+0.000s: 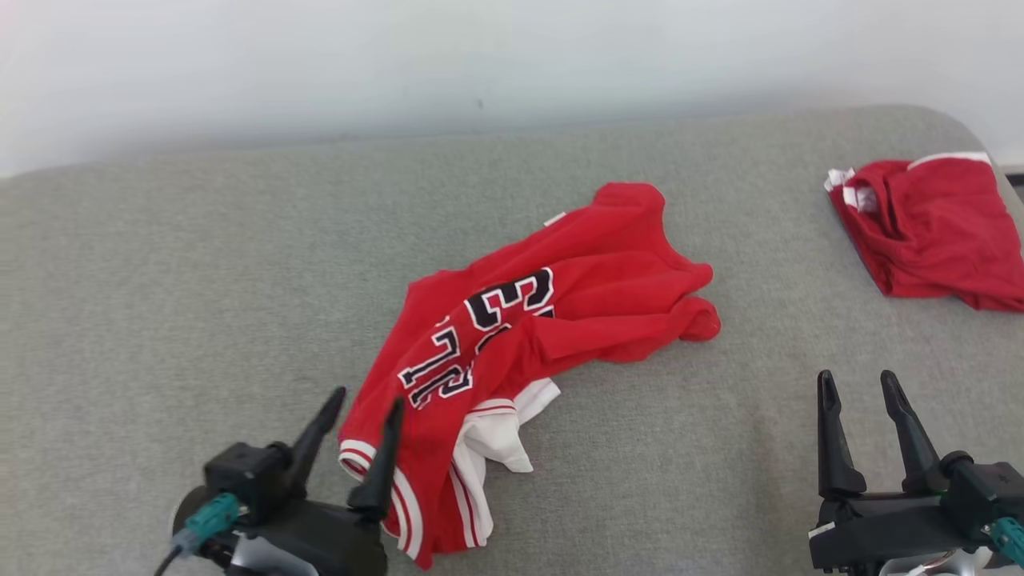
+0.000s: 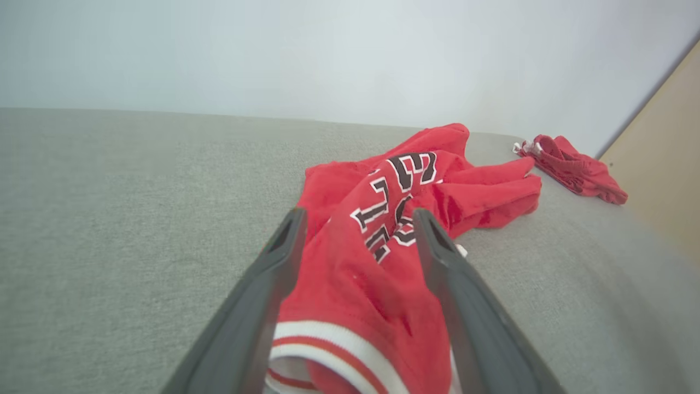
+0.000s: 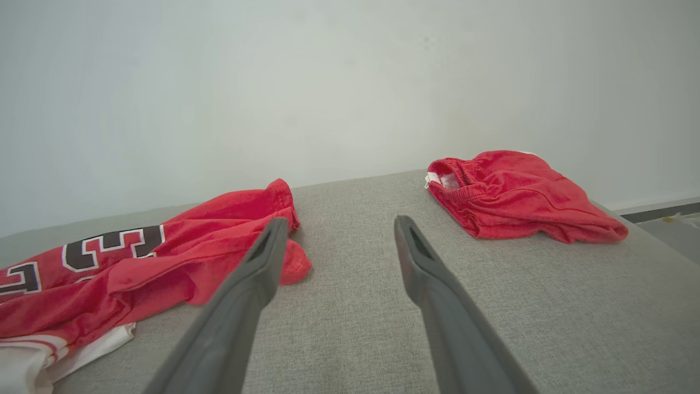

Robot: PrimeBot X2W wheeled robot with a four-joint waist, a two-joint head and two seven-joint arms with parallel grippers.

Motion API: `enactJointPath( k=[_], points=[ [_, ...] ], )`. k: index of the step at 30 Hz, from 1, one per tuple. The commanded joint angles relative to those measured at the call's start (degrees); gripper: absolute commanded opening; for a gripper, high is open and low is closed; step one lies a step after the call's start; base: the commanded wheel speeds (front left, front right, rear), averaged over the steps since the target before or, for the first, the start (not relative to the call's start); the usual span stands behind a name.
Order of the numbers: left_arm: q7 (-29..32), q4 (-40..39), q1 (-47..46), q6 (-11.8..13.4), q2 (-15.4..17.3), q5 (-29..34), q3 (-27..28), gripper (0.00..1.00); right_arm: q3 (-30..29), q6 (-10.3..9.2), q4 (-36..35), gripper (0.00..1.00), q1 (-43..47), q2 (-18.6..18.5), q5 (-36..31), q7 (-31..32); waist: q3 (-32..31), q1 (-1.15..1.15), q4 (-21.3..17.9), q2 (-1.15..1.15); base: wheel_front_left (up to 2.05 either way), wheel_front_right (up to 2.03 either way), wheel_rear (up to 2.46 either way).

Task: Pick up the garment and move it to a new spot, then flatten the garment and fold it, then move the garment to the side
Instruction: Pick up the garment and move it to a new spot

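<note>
Jersey (image 1: 528, 336) is lying crumpled near the middle of the grey surface (image 1: 200, 280), and its red-and-white trimmed edge is lying below the left gripper (image 1: 368, 398). Those fingers (image 2: 273, 284) are being held wide apart, with cloth below and beyond them but nothing being pinched now. The right gripper (image 1: 857, 378) is likewise being held spread and empty above bare surface, well apart from the jersey's bunched end. A second red garment (image 1: 936, 232) is lying at the far right edge, clear of both grippers. The jersey is being judged as just let go by the left gripper. For a sound grasp, the left fingers are best being lowered until the trim and the layer beneath it are being gathered together, then being closed fully before any lift is being started. A shallow pinch on one thin layer is being judged likely to slip, since the fabric looks light. The lift is best being made slowly and high enough that trailing folds are being carried rather than dragged. The new spot is best being chosen away from the second garment, so that the two are not being tangled.
</note>
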Motion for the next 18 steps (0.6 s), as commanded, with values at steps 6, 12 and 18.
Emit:
enactJointPath(
  k=[6, 12, 18],
  points=[
    [-4.19, -0.97, 1.48, 2.14, 1.50, -0.61, 3.80, 1.00, 0.45, -0.15, 0.17, 1.00, 1.17, -0.68, 0.17, -0.27, -3.81, 0.01, 2.79, 0.00, 0.00, 0.00, 0.00],
    [-6.28, -2.89, 4.97, 5.11, 3.05, 0.47, 8.09, 1.00, 0.55, -0.15, -0.01, 1.00, 2.35, -0.40, -0.05, -0.28, -5.68, 0.01, 3.93, 0.00, 0.00, 0.00, 0.00],
    [-6.81, -5.17, 9.75, 7.36, 3.20, 1.59, 11.66, 1.00, 1.38, -0.15, -0.42, 1.00, 3.62, -0.31, 0.21, -0.28, -6.72, 0.01, 4.50, 0.00, 0.00, 0.00, 0.00]
  ],
)
